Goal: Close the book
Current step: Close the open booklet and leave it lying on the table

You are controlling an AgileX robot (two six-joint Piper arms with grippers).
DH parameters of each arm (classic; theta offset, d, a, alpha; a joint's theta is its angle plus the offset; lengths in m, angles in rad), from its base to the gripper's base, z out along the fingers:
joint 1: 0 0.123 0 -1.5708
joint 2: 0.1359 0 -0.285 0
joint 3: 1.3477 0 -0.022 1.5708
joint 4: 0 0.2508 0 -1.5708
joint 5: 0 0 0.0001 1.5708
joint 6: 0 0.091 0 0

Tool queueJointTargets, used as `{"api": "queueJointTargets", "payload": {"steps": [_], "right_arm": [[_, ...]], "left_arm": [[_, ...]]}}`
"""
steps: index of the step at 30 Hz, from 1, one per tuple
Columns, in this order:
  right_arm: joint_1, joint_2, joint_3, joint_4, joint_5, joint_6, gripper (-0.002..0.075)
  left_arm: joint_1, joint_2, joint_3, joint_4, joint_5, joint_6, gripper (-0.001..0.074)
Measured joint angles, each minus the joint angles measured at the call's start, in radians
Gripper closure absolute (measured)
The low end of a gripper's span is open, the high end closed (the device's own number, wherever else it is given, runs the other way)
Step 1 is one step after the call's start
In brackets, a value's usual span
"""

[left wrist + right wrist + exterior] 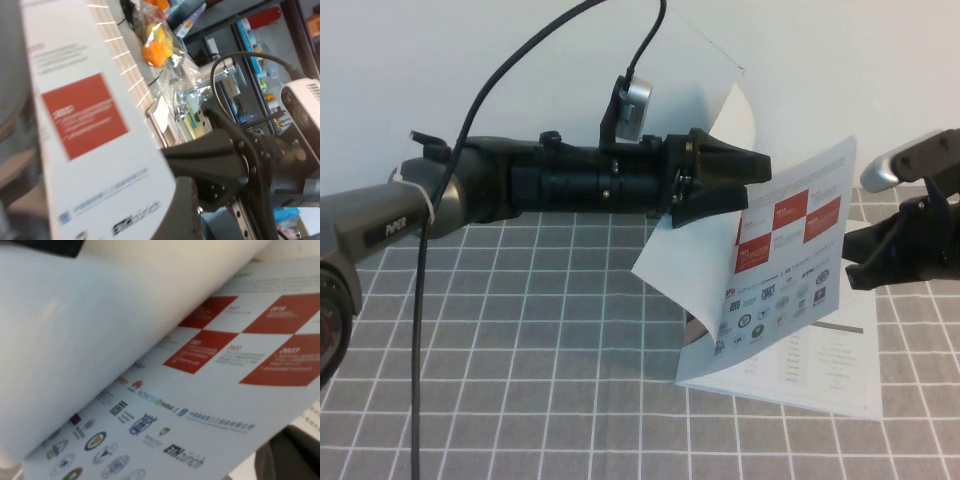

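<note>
A thin book (825, 372) lies open on the checked cloth at the right of the high view. One printed page (790, 262) with red squares and logos stands raised over it. A blank white sheet (708, 88) curls up behind. My left gripper (757, 183) reaches across from the left, open, its fingers against the raised sheets near their top edge. My right gripper (850, 260) hovers open just right of the printed page's edge. The same page (85, 120) fills the left wrist view beside one finger (186, 212). It also spans the right wrist view, as the page (210, 390) above a dark finger (292, 457).
The grey checked tablecloth (520, 340) covers the table, with a white wall behind. A black cable (418, 330) hangs from the left arm down the left side. Shelves with clutter (165, 45) show past the table in the left wrist view.
</note>
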Motion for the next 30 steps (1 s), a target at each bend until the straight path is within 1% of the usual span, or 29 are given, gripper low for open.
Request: {"api": "queueJointTargets", "payload": {"steps": [5, 13, 15, 17, 19, 22, 23, 24, 25, 27, 30], "right_arm": [[0.0, -0.054, 0.0, 0.0, 0.0, 0.0, 0.0729], [0.0, -0.173, 0.005, 0.0, -0.032, 0.0, 0.0729], [0.0, -0.209, 0.005, 0.0, -0.034, 0.0, 0.0729], [0.0, -0.255, 0.008, -0.004, -0.025, 0.0, 0.0729], [0.0, -0.308, 0.008, -0.016, -0.007, 0.0, 0.0729], [0.0, -0.39, 0.008, -0.052, 0.033, 0.0, 0.0729], [0.0, -0.413, 0.008, -0.073, 0.046, 0.002, 0.0729], [0.0, -0.442, 0.008, -0.096, 0.063, 0.008, 0.0729], [0.0, -0.475, 0.008, -0.125, 0.082, 0.016, 0.0729], [0.0, -0.518, 0.008, -0.194, 0.117, 0.041, 0.0729], [0.0, -0.569, 0.008, -0.311, 0.166, 0.118, 0.0729]], "left_arm": [[-0.023, 0.0, -0.081, 0.0, 0.002, -0.027, 0.0176], [-0.068, 0.0, -0.246, 0.006, 0.014, -0.122, 0.0183], [-0.07, 0.0, -0.287, 0.008, 0.021, -0.149, 0.0204], [-0.065, 0.0, -0.349, 0.008, 0.025, -0.176, 0.0262], [-0.051, 0.0, -0.402, 0.008, 0.028, -0.191, 0.0344], [-0.016, 0.0, -0.491, 0.059, 0.034, -0.198, 0.0533], [0.0, 0.0, -0.53, 0.103, 0.036, -0.204, 0.0603], [0.016, 0.0, -0.555, 0.161, 0.041, -0.212, 0.0649], [0.032, 0.0, -0.586, 0.231, 0.044, -0.227, 0.0679], [0.06, 0.0, -0.64, 0.401, 0.047, -0.282, 0.0709], [0.088, 0.0, -0.692, 0.664, 0.062, -0.383, 0.0727]]}}
